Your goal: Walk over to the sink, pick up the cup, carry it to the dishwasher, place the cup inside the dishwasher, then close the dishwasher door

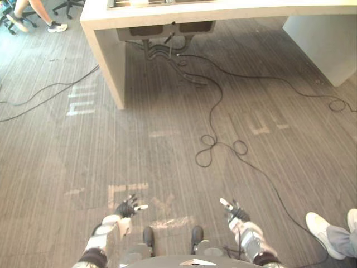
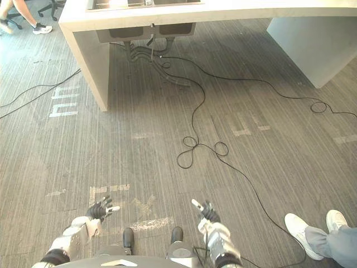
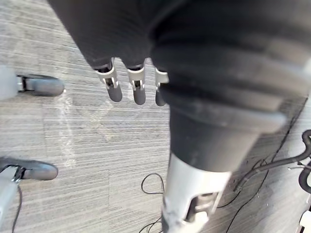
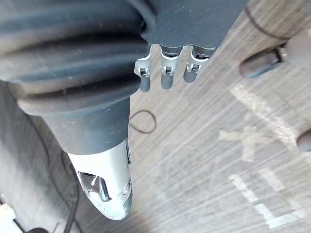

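Note:
A pale counter (image 1: 223,14) stands far ahead across the floor, with the sink (image 2: 128,3) set in its top and the basins' undersides (image 1: 162,29) showing below it. I see no cup from here. My left hand (image 1: 129,209) and right hand (image 1: 237,213) hang low in front of me, over the grey floor. Both are open and hold nothing. In the wrist views the left hand's fingers (image 3: 136,90) and the right hand's fingers (image 4: 165,77) point loosely at bare floor.
Black cables (image 1: 215,145) run from under the sink and loop across the floor between me and the counter. A person's white shoes (image 1: 321,226) stand close at my right. A seated person (image 1: 33,14) and office chairs are at the far left. Pale tape marks (image 1: 81,103) lie on the floor.

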{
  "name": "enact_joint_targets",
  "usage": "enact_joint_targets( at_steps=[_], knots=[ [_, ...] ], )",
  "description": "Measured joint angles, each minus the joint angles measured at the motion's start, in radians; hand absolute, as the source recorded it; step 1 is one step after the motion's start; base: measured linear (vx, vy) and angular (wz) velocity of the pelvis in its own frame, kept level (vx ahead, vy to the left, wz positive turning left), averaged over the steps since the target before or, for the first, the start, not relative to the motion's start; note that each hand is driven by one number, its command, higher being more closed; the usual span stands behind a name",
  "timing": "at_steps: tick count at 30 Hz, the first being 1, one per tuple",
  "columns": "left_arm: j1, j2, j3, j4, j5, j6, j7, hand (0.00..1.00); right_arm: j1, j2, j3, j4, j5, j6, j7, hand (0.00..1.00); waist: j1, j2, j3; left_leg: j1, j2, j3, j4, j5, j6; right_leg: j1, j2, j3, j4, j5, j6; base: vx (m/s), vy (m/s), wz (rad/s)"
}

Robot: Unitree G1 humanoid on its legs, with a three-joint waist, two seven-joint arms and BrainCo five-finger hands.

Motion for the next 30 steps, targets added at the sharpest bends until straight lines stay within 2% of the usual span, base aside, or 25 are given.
enact_joint_targets(
  at_steps=[3, 5, 6, 8, 11, 14, 19, 22, 27, 30],
  knots=[
    [-0.021, 0.001, -0.011, -0.036, 0.027, 0.022, 0.033, 0.00, -0.009, -0.031, -0.002, -0.016, 0.000, 0.006, 0.010, 0.00, -0.013, 0.001, 0.000, 0.000, -0.003, -0.001, -0.003, 0.002, 0.001, 0.001, -0.004, -0.009, 0.000, -0.001, 0.001, -0.02, 0.008, 0.03],
    [-0.029, 0.003, -0.029, -0.036, 0.047, 0.071, 0.041, 0.00, -0.002, -0.036, -0.003, -0.015, -0.001, 0.024, 0.014, 0.00, -0.020, 0.001, 0.000, 0.004, -0.005, -0.005, -0.012, 0.005, 0.005, 0.005, -0.008, -0.027, 0.000, -0.003, 0.004, 0.00, 0.009, 0.06],
    [-0.029, 0.002, -0.036, -0.036, 0.056, 0.082, 0.047, 0.00, 0.003, -0.035, -0.003, -0.014, -0.001, 0.029, 0.016, 0.00, -0.020, 0.002, 0.000, 0.007, -0.006, -0.005, -0.017, 0.007, 0.006, 0.005, -0.008, -0.028, 0.000, -0.003, 0.004, 0.00, 0.000, 0.00],
    [-0.024, -0.002, -0.052, -0.034, 0.052, 0.118, 0.098, 0.00, 0.026, -0.033, -0.004, -0.004, -0.008, 0.030, 0.036, 0.00, -0.022, 0.002, 0.001, 0.014, -0.010, -0.010, -0.019, 0.007, 0.006, 0.018, -0.011, -0.039, 0.000, -0.007, 0.010, 0.02, 0.008, 0.12],
    [-0.006, 0.000, -0.047, -0.030, 0.062, 0.121, 0.148, 0.00, 0.042, -0.025, -0.015, 0.013, -0.035, 0.020, 0.057, 0.00, -0.029, 0.002, 0.001, 0.029, -0.013, -0.010, -0.019, 0.007, 0.005, 0.042, -0.015, -0.062, 0.000, -0.014, 0.019, 0.01, 0.009, 0.20],
    [0.013, 0.001, -0.047, -0.013, 0.158, 0.135, 0.202, 0.00, 0.050, -0.005, -0.013, 0.038, -0.049, 0.000, 0.091, 0.00, -0.024, 0.002, 0.001, 0.034, -0.013, -0.009, -0.020, 0.007, 0.005, 0.049, -0.015, -0.066, 0.000, -0.014, 0.019, -0.01, 0.004, 0.03],
    [0.050, -0.002, -0.041, 0.046, 0.218, 0.163, 0.297, 0.00, 0.072, 0.022, -0.011, 0.068, -0.110, -0.033, 0.103, 0.00, -0.017, 0.001, 0.000, 0.038, -0.013, -0.004, -0.020, 0.006, 0.006, 0.052, -0.015, -0.066, 0.000, -0.014, 0.019, -0.04, 0.002, -0.01],
    [0.078, -0.012, -0.010, 0.102, 0.271, 0.176, 0.308, 0.00, 0.099, 0.026, -0.004, 0.084, -0.121, -0.041, 0.118, 0.00, -0.012, -0.001, -0.002, 0.041, -0.012, 0.001, -0.021, 0.006, 0.007, 0.054, -0.015, -0.064, 0.000, -0.014, 0.018, -0.01, 0.001, -0.01],
    [0.099, -0.015, 0.033, 0.161, 0.265, 0.180, 0.318, 0.00, 0.135, 0.033, 0.010, 0.120, -0.161, -0.050, 0.128, 0.00, -0.010, -0.013, -0.019, 0.056, -0.011, 0.014, -0.026, 0.003, 0.012, 0.066, -0.014, -0.058, -0.001, -0.015, 0.018, -0.02, 0.002, -0.04],
    [0.098, -0.013, 0.043, 0.202, 0.183, 0.159, 0.296, 0.00, 0.153, 0.053, 0.017, 0.126, -0.200, -0.039, 0.139, 0.00, -0.011, -0.027, -0.033, 0.062, -0.011, 0.023, -0.027, 0.002, 0.013, 0.068, -0.013, -0.051, 0.000, -0.015, 0.018, -0.01, 0.007, -0.07]
  ],
)
